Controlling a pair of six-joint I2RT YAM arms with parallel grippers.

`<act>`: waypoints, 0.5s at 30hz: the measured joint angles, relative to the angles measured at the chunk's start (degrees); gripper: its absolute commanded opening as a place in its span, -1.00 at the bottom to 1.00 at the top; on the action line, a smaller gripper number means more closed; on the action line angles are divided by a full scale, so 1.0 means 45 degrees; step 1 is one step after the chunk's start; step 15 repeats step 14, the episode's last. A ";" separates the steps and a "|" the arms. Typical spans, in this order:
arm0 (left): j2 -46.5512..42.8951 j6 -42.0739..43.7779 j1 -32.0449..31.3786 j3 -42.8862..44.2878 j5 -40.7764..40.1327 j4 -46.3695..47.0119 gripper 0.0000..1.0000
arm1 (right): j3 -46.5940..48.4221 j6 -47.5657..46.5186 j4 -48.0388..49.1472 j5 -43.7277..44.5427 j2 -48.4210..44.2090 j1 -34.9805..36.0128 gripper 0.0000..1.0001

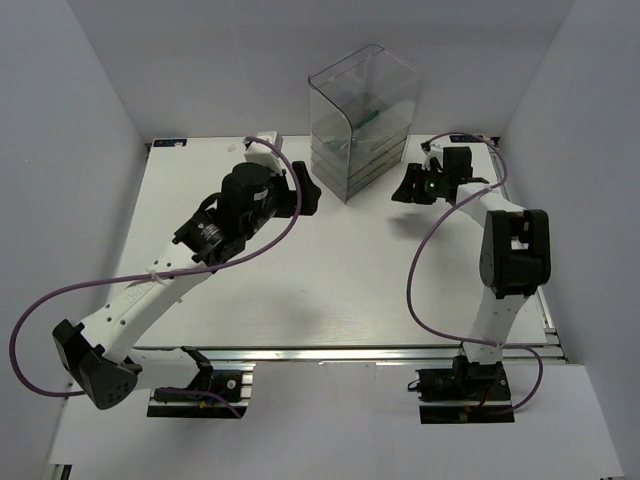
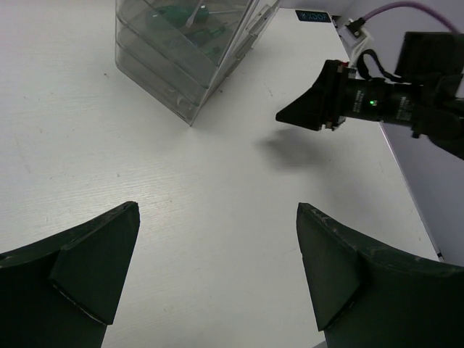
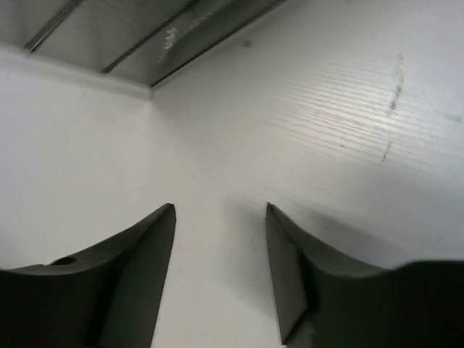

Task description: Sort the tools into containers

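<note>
Fingers (image 2: 94,268) of my left gripper (image 2: 217,217) are spread as wide as they go, with only bare table between them. On the right gripper (image 3: 220,210) the two dark pads stand partly apart and hold nothing. My left arm (image 1: 150,290) runs from its base at the near left corner diagonally up the table, its wrist bent so the gripper hangs just left of the drawer unit (image 1: 360,125) and faces it. My right arm (image 1: 500,270) rises from the near right, folds at the elbow and reaches back, its gripper pointing left at the unit's right side, close but not touching; a green light (image 1: 430,186) glows on that wrist. Purple cables (image 1: 430,260) loop off both arms. The table (image 1: 300,290) is white with a fine grain, faintly scuffed under the right wrist, with a metal rail along the near edge and plain white walls on three sides. The unit sits at the far middle, clear smoky plastic with a rounded top over stacked shallow drawers. Green-handled screwdrivers (image 2: 177,18) show through its upper part; which drawer I cannot tell.
</note>
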 measured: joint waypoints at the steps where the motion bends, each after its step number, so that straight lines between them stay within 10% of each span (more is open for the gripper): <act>1: 0.0005 0.0015 0.0000 -0.0063 0.0000 0.0068 0.96 | 0.0015 -0.0656 -0.0427 -0.0345 -0.0403 0.0029 0.78; 15: 0.0005 0.0262 0.0049 -0.1880 0.0631 0.1433 0.96 | -0.1831 -0.3133 -0.2822 -0.1088 -0.5673 -0.0044 0.79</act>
